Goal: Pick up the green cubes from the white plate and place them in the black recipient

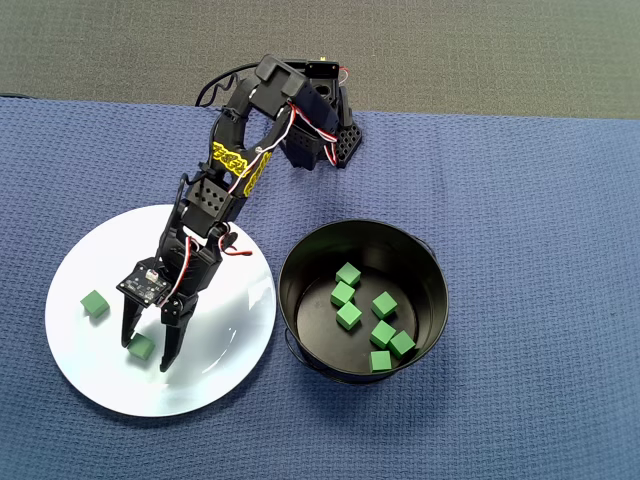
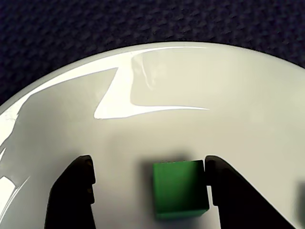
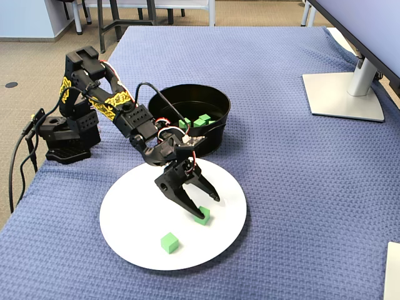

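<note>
The gripper (image 2: 147, 183) is partly open around a green cube (image 2: 180, 189) on the white plate (image 2: 238, 95), which looks light, hard and easy to squeeze by its flat sides.

No readable text is showing; the yellow markings on the arm (image 1: 240, 165) are appearing too blurred to read.
</note>
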Action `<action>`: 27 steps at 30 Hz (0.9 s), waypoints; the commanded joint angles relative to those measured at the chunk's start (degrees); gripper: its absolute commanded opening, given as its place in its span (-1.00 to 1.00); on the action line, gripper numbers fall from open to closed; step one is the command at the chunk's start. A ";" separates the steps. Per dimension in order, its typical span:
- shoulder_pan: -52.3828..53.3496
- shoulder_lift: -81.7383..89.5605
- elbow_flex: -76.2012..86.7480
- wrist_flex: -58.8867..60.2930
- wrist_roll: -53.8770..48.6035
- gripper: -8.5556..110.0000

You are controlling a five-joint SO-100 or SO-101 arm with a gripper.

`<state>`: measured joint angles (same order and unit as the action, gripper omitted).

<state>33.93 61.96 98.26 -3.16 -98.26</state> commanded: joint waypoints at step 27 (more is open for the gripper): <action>1.23 14.06 1.49 9.49 7.91 -0.86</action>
<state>34.80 64.51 100.72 0.35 -94.92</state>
